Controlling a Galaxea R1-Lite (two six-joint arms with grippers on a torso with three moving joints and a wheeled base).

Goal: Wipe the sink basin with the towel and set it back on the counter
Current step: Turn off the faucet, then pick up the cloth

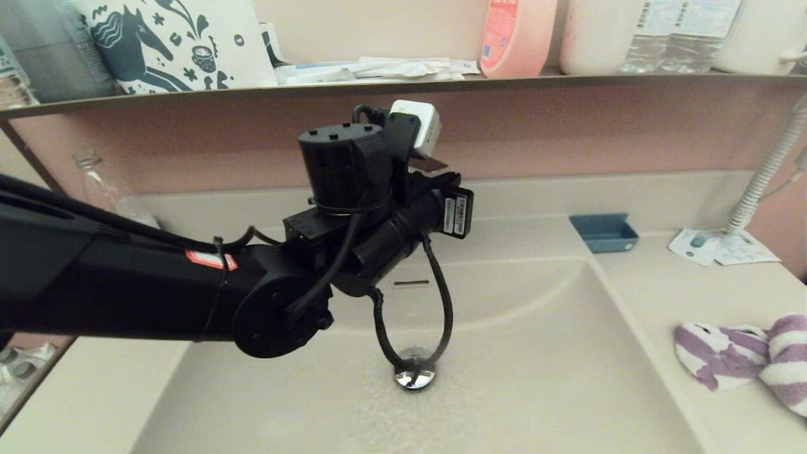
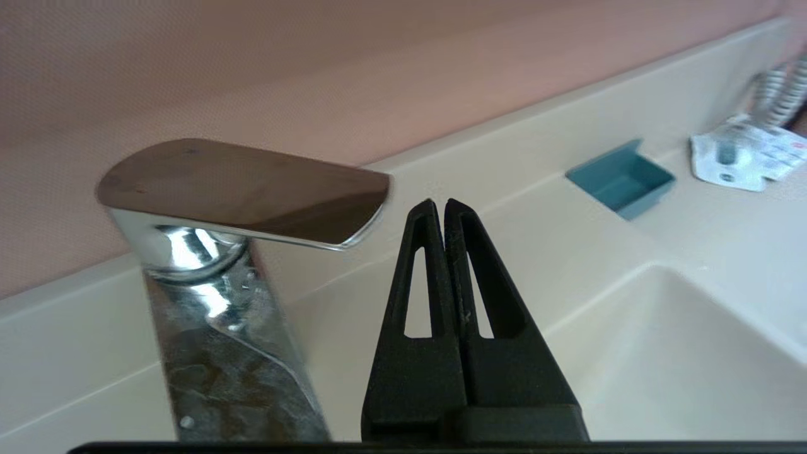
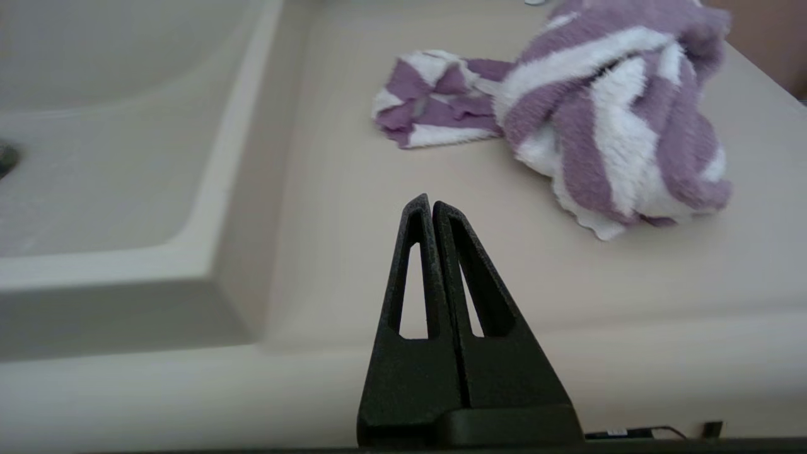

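The purple and white striped towel (image 1: 744, 362) lies crumpled on the counter (image 1: 662, 290) to the right of the sink basin (image 1: 536, 378). The chrome drain plug (image 1: 414, 377) and slot overflow (image 1: 410, 283) show in the basin. My left arm (image 1: 353, 214) reaches across above the basin's back; its fingers are hidden in the head view. In the left wrist view the left gripper (image 2: 439, 203) is shut and empty, just beside the chrome faucet handle (image 2: 252, 189). My right gripper (image 3: 429, 200) is shut and empty, low over the counter's (image 3: 328, 189) front edge, short of the towel (image 3: 599, 107).
A small blue tray (image 1: 604, 232) sits at the counter's back right, with a printed white paper card (image 1: 722, 247) and a coiled hose (image 1: 766, 170) beyond it. Bottles and papers stand on the shelf (image 1: 403, 85) over the pink wall.
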